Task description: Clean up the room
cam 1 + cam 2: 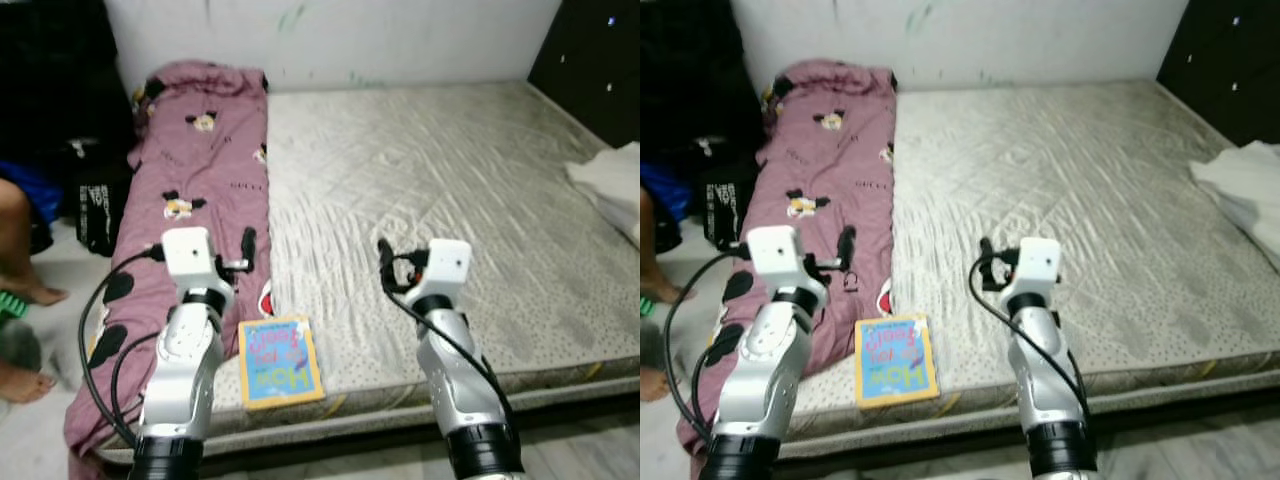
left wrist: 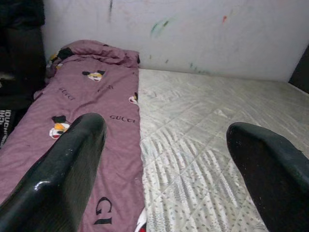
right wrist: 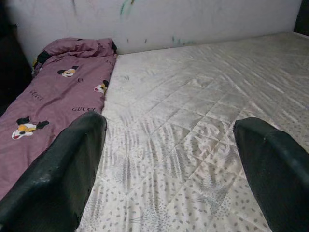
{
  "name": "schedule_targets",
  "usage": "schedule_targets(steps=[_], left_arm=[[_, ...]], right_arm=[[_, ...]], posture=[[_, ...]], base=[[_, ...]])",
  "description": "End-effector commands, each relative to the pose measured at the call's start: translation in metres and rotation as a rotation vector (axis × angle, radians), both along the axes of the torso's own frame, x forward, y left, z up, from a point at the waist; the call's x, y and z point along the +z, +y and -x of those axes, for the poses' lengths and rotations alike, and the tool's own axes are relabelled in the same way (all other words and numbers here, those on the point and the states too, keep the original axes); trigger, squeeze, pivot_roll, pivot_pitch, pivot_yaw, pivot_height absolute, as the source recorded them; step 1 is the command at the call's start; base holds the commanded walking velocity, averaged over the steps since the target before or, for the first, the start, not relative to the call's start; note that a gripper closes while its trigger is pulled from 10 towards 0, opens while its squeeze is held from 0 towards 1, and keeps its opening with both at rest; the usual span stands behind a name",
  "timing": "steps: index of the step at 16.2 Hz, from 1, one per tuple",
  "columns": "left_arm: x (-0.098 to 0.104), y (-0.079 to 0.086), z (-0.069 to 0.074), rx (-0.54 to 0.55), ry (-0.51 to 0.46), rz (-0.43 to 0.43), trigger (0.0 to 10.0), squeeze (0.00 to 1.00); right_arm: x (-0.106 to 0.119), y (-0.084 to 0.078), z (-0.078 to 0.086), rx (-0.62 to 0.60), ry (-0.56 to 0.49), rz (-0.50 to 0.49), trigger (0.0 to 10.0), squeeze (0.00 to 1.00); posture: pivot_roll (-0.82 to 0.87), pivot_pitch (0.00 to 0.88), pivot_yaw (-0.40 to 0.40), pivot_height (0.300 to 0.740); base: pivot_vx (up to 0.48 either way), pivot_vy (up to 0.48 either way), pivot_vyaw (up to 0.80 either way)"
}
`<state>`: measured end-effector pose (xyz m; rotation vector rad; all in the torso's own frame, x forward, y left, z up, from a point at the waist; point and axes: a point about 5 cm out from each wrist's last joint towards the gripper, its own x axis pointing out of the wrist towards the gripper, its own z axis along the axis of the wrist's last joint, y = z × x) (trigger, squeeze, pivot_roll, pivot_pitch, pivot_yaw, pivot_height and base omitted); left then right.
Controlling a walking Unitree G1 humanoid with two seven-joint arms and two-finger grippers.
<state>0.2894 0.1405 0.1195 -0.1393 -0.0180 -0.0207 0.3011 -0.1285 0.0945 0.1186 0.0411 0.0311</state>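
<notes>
A yellow and blue children's book lies flat near the front edge of a bare grey mattress. Just left of it a purple cartoon-print blanket runs along the mattress's left side to the wall. My left gripper hovers open over the blanket's edge, above and left of the book, holding nothing. Out over the bare mattress to the book's right, my right gripper is open and empty too. A white folded cloth rests at the mattress's right edge.
A person's bare legs and feet stand on the floor at the left. A black bag leans beside the bed there. A dark padded panel rises at the back right, and a white wall runs behind the bed.
</notes>
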Motion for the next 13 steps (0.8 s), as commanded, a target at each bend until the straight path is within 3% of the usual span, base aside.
schedule_targets(steps=[1,3,6,10,13], left_arm=[[0.001,0.004,0.0,0.005,0.001,-0.009,10.0,0.0],[0.002,0.002,-0.001,-0.019,0.0,-0.019,10.0,0.0],[0.002,0.002,-0.002,-0.015,-0.001,-0.022,10.0,0.0],[0.004,0.008,-0.006,0.035,0.01,-0.078,10.0,0.0],[0.006,0.024,-0.003,0.028,-0.033,-0.079,10.0,0.0]], right_arm=[[-0.001,0.002,0.0,0.001,-0.001,0.007,10.0,0.0],[0.0,-0.001,-0.003,-0.022,0.01,-0.034,10.0,0.0],[0.001,-0.004,-0.003,-0.028,-0.004,0.0,10.0,0.0],[0.005,-0.006,-0.008,-0.03,-0.028,0.012,10.0,0.0],[0.008,-0.007,-0.009,-0.015,-0.037,0.025,10.0,0.0]], posture=[[0.02,0.0,0.022,0.74],[0.02,0.0,0.026,0.74],[0.02,0.0,0.029,0.74],[0.04,0.0,0.016,0.74],[0.03,0.0,0.006,0.74]], base=[[0.0,0.48,0.0],[0.0,0.48,0.0],[0.0,0.412,0.0],[0.0,0.0,0.0],[0.0,0.0,0.0]])
